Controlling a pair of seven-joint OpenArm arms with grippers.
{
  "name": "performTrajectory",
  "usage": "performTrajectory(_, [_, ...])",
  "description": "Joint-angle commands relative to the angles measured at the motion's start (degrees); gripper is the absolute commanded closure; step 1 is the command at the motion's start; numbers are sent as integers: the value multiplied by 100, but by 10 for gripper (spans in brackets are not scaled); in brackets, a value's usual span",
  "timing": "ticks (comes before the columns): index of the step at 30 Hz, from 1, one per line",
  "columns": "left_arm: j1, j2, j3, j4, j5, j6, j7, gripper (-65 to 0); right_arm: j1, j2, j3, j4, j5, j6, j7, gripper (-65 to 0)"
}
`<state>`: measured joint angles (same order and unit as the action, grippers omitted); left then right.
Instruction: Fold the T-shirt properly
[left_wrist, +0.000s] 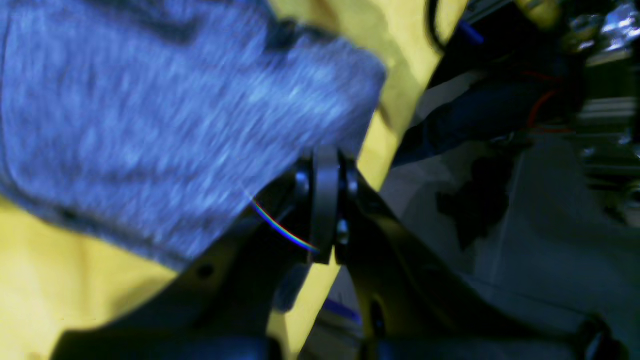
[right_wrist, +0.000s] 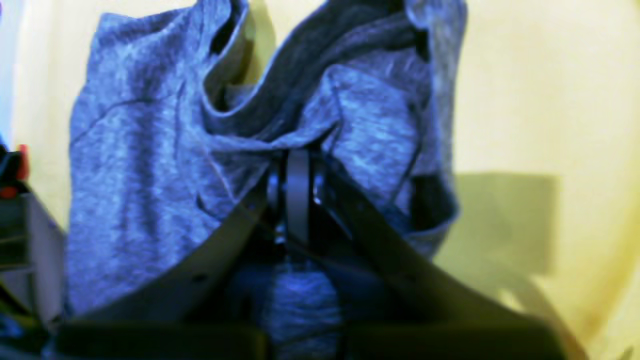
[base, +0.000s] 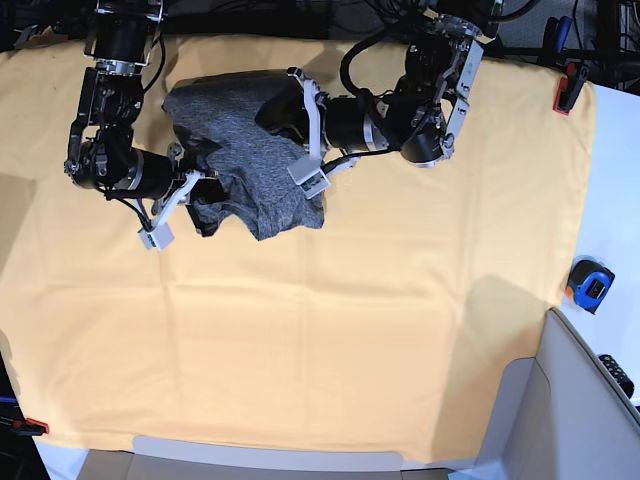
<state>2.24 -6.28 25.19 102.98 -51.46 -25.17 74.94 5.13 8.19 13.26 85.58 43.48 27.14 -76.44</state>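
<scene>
— Where does the garment lie? 
— The crumpled, heathered dark-grey knit T-shirt (base: 245, 150) sits bunched a little left of centre near the far edge of the yellow-orange cloth (base: 330, 330) covering the table, its long axis slanting from that far edge toward the middle.

— And the arms? 
— Both flank it. The right gripper (right_wrist: 297, 167), at the bundle's left side, is shut and empty above the fabric; the left gripper (left_wrist: 325, 165), on the other side, is closed at the shirt's edge.
</scene>
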Motion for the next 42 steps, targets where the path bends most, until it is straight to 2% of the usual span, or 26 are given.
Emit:
performTrajectory(1, [-53, -106, 8, -17, -45, -19, -34, 0, 169, 47, 15, 97, -36, -1, 71, 0])
performTrajectory(9, [422, -449, 0, -166, 799, -19, -254, 0, 318, 47, 15, 88, -889, -19, 625, 0])
performTrajectory(15, [492, -519, -18, -25, 790, -19, -298, 0, 406, 47, 50, 97, -1039, -19, 633, 0])
performTrajectory(21, [440, -528, -53, 1135, 817, -19, -307, 0, 529, 74, 77, 528, -1065, -19, 642, 0])
performTrajectory(23, [440, -528, -282, 1320, 817, -19, -360, 0, 538, 100, 85, 791, -1074, -19, 642, 0])
performTrajectory(25, [475, -536, -651, 1337, 817, -19, -544, 0, 538, 118, 156, 1134, -1083, -19, 642, 0])
performTrajectory(28, [730, -536, -1556, 1460, 817, -19, -729, 0, 327, 241, 560, 1653, -1083, -28, 616, 0])
performTrajectory(32, [1477, -536, -3112, 1539, 799, -19, -1045, 0, -411, 469, 1228, 2470, -1083, -28, 616, 0])
performTrajectory(35, [2172, -457, -4352, 1522, 790, -19, -1291, 0, -1176, 513, 1800, 2980, -1083, -28, 616, 0])
performTrajectory(39, [2901, 149, -5759, 1522, 790, -19, -1362, 0, -2293, 408, 2626, 3077, -1056, -28, 607, 0])
performTrajectory(42, [3165, 308, -6356, 1399, 781, -19, -887, 0, -3102, -5, 3303, 3077, -1030, -28, 598, 0])
